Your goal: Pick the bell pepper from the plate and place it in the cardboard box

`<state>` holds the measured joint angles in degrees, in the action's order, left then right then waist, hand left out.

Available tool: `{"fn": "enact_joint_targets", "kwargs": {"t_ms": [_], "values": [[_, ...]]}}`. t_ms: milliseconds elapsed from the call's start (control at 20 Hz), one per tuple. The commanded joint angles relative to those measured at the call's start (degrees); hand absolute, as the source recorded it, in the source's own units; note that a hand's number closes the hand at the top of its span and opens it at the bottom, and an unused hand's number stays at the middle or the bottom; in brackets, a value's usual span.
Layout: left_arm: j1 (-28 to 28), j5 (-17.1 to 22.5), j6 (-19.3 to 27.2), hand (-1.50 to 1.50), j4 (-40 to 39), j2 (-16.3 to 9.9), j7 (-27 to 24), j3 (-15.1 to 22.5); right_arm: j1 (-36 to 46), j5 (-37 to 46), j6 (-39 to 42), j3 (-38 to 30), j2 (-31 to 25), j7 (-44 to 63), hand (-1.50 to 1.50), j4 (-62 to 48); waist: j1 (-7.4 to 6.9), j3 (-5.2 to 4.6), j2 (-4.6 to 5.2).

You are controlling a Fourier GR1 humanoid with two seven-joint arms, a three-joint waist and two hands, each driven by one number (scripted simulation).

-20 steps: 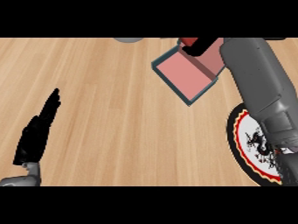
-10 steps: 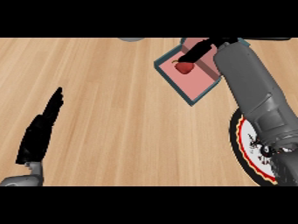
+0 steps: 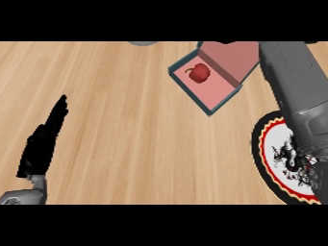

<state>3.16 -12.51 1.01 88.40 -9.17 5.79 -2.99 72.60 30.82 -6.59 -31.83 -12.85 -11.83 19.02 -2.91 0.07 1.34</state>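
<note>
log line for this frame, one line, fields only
bell pepper: inside cardboard box | plate: no pepper on visible part | left hand: open, resting at lower left | right hand: not in view, forearm over plate

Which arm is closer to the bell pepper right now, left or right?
Right. The right forearm runs just beside the cardboard box holding the bell pepper; the left hand rests far off at lower left.

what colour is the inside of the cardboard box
Pink, with dark teal outer walls; the head view shows the open cardboard box holding the small red bell pepper.
</note>
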Motion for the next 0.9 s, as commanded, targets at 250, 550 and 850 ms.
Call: {"fn": "enact_joint_targets", "kwargs": {"t_ms": [250, 550, 850], "values": [[-1.4, 0.2, 0.0, 0.0, 0.5, 0.6, -2.3, 0.3, -3.3, -7.8, 1.4, -9.1, -13.1, -3.2, -1.5, -1.8, -0.05, 0.04, 0.18], [-0.8, 0.1, -0.3, 0.0, -1.3, -0.2, -2.5, -0.7, -8.5, -11.7, 8.5, -12.7, -21.6, -6.4, -1.5, -3.9, 0.58, 0.07, 0.0], [-0.6, -0.4, 0.1, 0.0, 0.5, 0.9, -0.7, 0.6, -11.4, -11.7, 21.1, -12.5, -32.4, -8.6, -1.5, -5.7, -0.27, 0.23, 0.43]]}}
